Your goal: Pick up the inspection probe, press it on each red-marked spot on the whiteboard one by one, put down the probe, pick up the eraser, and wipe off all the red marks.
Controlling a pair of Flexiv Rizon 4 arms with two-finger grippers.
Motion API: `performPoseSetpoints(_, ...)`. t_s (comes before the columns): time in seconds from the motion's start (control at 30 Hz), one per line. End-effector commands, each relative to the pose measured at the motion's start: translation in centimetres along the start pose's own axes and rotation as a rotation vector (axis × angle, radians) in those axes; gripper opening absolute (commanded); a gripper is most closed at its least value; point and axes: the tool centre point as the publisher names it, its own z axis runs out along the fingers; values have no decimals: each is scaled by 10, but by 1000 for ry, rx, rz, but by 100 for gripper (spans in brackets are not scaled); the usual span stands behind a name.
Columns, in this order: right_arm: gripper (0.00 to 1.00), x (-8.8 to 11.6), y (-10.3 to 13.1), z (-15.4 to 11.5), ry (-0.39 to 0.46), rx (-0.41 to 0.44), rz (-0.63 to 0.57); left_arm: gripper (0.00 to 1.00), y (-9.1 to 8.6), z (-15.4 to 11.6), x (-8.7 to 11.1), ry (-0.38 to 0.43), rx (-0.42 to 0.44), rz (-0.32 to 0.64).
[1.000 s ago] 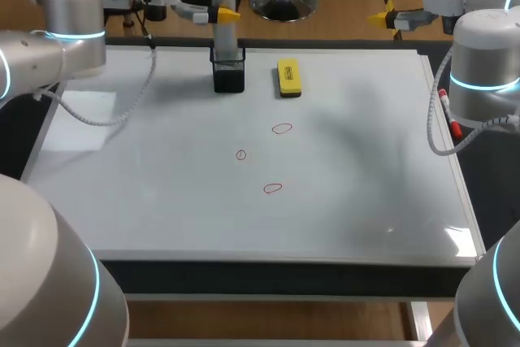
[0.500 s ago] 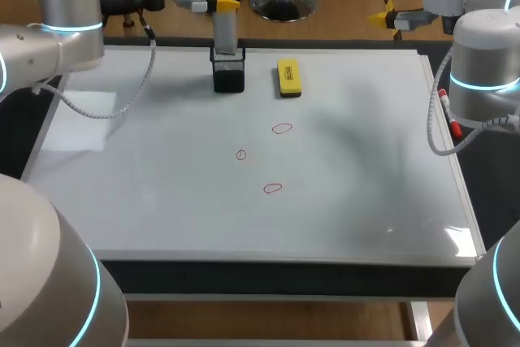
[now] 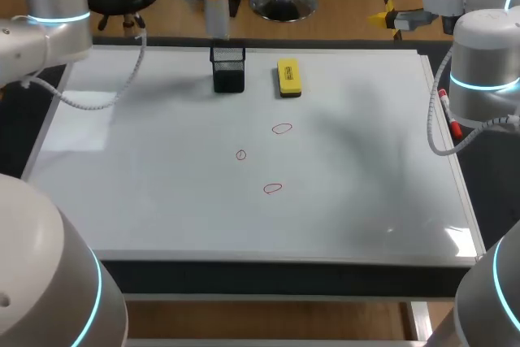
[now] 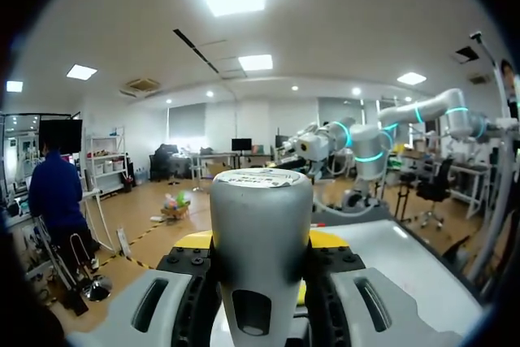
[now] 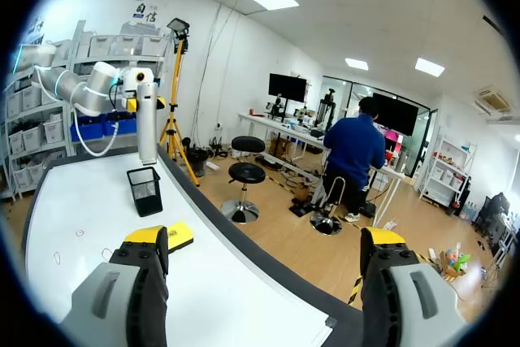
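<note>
Nothing on the table can be read from where I stand. The yellow block-shaped eraser (image 3: 288,76) lies at the far side of the glossy whiteboard (image 3: 162,201), just right of the middle. It carries a dark printed strip along its top face, but the lettering is too small to make out. The red pen marks near the board's middle are plain loops, not letters or numbers: a far oval (image 3: 282,128), a small circle (image 3: 241,154) to its near left with a tiny stroke inside, and a near oval (image 3: 273,188).
</note>
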Motion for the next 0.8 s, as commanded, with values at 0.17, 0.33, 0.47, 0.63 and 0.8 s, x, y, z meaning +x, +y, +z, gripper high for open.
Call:
performPoseSetpoints(0.17,100,0,0,0,1,-1,0,0,-6,-30,14,-65,-15,17)
performPoseSetpoints(0.33,100,0,0,0,1,-1,0,0,-2,-52,21,-122,-18,18)
performPoseSetpoints(0.47,100,0,0,0,1,-1,0,0,1,-68,31,-169,-18,10)
performPoseSetpoints(0.63,100,0,0,0,1,-1,0,0,8,-90,44,-230,-27,-2)
performPoseSetpoints(0.8,100,0,0,0,1,-1,0,0,15,-111,59,-287,-37,-13)
